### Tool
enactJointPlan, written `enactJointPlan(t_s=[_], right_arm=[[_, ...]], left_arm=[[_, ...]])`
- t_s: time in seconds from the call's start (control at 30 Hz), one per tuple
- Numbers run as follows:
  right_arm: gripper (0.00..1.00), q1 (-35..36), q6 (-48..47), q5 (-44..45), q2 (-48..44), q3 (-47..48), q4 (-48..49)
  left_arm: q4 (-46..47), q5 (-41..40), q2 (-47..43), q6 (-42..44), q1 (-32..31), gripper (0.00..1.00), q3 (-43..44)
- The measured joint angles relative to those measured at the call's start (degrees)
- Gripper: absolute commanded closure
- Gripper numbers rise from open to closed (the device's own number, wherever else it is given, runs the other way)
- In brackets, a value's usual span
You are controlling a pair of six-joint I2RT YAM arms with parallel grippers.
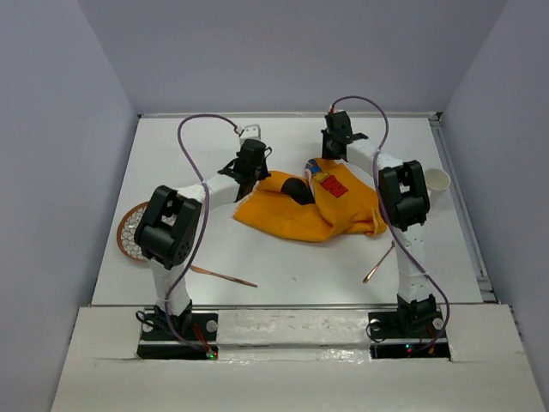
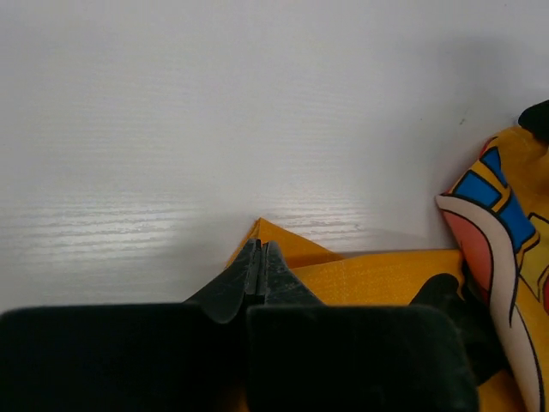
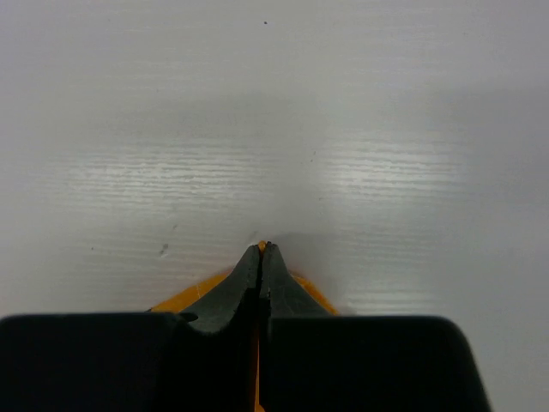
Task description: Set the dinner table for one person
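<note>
Crumpled toward the far middle of the stiff, flat white table (image 1: 300,266): a light, limp orange cloth mat (image 1: 283,215), likely to sag and fold unless taken by its corners and drawn taut. Pinched at one corner by the left claw (image 2: 260,257) and at another by the right claw (image 3: 262,257), both clamped tight on fabric.

2 white arms (image 1: 214,184), black joints (image 1: 168,225), purple cables (image 1: 208,117), black claws (image 2: 260,246)

The worktop (image 1: 283,257) is matte white with faint grain. The cloth mat (image 1: 292,219) is orange, printed in blue, red, white and black. The plate (image 1: 130,232) shows white circles inside a brown rim. The cup (image 1: 437,180) is white. The near-left utensil (image 1: 223,276) and near-right utensil (image 1: 377,263) are coppery. The left tool (image 2: 260,257) and right tool (image 3: 262,257) are black.
</note>
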Motion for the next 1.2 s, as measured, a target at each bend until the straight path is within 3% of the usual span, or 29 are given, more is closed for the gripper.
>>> enactJointPlan(t_s=[0.23, 0.4, 0.57, 0.67, 0.73, 0.83, 0.93, 1.07, 1.2], right_arm=[[1.00, 0.0, -0.4, 0.3, -10.3, -8.0, -0.2], [1.00, -0.5, -0.3, 0.9, -26.3, -21.5, 1.5], [1.00, -2.5, -0.3, 0.2, -33.9, -23.2, 3.0], [1.00, -3.9, -0.7, -0.9, -31.1, -15.5, 0.9], [1.00, -5.0, -1.5, -1.3, -26.3, -4.1, -1.9], [1.00, -6.1, -3.1, -1.9, -18.4, 16.1, -7.1], [1.00, -6.9, -4.3, -1.9, -16.7, 28.2, -9.3], [1.00, -7.3, -5.7, -1.7, -22.6, 31.4, -10.3], [1.00, -7.3, -6.5, -1.3, -34.1, 21.7, -7.7]], left_arm=[[1.0, -0.2, -8.4, -1.8, 0.2, 1.00, -5.1], [1.2, -0.3, -18.8, -4.1, 2.5, 1.00, -9.7], [1.3, 0.4, -25.4, -5.7, 7.6, 1.00, -8.3], [-0.1, 1.5, -22.7, -5.8, 10.6, 1.00, -1.6], [-3.8, 3.4, -17.9, -5.8, 12.8, 1.00, 7.6], [-10.9, 6.1, -8.2, -5.0, 16.8, 1.00, 27.6], [-16.9, 6.6, -2.8, -3.4, 19.7, 1.00, 44.0], [-22.6, 6.2, -3.1, -2.2, 21.6, 1.00, 55.7], [-22.3, 6.4, -10.0, -1.9, 21.6, 1.00, 53.9]])
